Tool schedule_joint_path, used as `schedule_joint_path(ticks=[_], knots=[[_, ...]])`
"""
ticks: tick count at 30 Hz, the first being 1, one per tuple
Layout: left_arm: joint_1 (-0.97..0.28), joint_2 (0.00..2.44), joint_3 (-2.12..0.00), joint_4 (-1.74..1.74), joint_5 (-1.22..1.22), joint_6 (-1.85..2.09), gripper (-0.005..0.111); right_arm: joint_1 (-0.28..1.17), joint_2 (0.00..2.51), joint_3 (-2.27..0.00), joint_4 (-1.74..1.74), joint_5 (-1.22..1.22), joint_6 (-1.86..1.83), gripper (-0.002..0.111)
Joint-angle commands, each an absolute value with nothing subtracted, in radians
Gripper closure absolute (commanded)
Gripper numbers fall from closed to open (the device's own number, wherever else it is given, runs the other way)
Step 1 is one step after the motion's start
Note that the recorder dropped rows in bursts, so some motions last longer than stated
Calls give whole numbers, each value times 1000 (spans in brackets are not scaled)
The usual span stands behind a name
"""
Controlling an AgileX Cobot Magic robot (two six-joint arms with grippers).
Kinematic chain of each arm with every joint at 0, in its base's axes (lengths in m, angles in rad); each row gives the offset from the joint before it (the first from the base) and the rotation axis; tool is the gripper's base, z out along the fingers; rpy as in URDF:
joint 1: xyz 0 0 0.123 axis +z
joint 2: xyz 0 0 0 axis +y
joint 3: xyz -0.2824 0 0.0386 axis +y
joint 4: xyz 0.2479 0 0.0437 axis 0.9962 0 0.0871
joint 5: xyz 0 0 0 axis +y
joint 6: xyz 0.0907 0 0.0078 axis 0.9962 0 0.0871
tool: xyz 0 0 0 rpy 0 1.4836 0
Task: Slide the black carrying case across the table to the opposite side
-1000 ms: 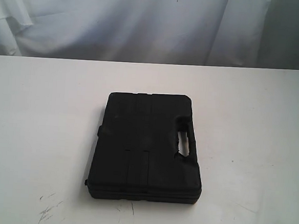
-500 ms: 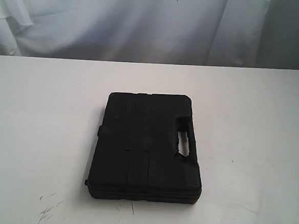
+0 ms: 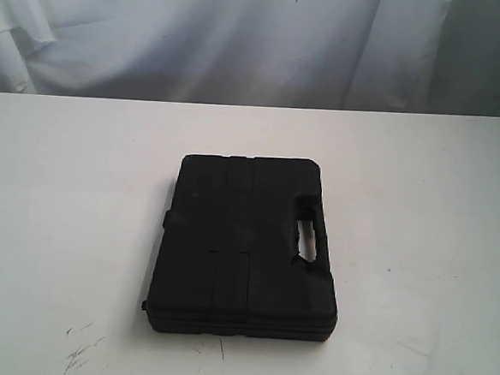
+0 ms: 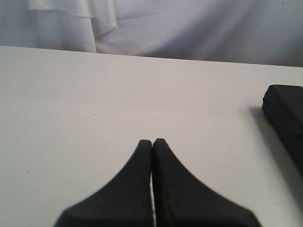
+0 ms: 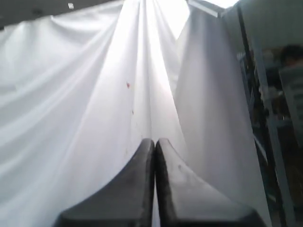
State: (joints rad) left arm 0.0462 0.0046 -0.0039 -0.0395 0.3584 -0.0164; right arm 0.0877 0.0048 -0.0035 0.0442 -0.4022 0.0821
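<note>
The black case (image 4: 285,118) is running off the edge of the left wrist view, showing only one corner. In the right wrist view, dark shapes (image 5: 289,56) are looking too blurry to name.

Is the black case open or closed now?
Closed. The black carrying case lies flat on the table, its two halves meeting with no gap along the near edge.

White scuffed table (image 3: 70,183); black carrying case (image 3: 241,247) lies flat, centred.
</note>
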Motion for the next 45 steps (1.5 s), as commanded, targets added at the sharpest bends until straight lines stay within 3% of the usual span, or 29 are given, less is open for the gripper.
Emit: schedule_joint_path(ticks=[1,5,11,23,34,38,45], knots=[[47,0,0,-40,343,-18,107,90,0,0,46,-624,85,108],[47,0,0,-40,343,-18,107,90,0,-35,46,-618,103,108],[47,0,0,-40,343,-18,107,90,47,-281,42,-243,101,108],[47,0,0,-40,343,-18,107,172,541,-635,42,190,101,108],[47,0,0,-40,343,-18,107,299,983,-662,111,806,101,108],[47,0,0,-40,343,-18,107,299,1038,-660,114,803,101,108],[47,0,0,-40,343,-18,107,299,1095,-673,125,582,67,108]])
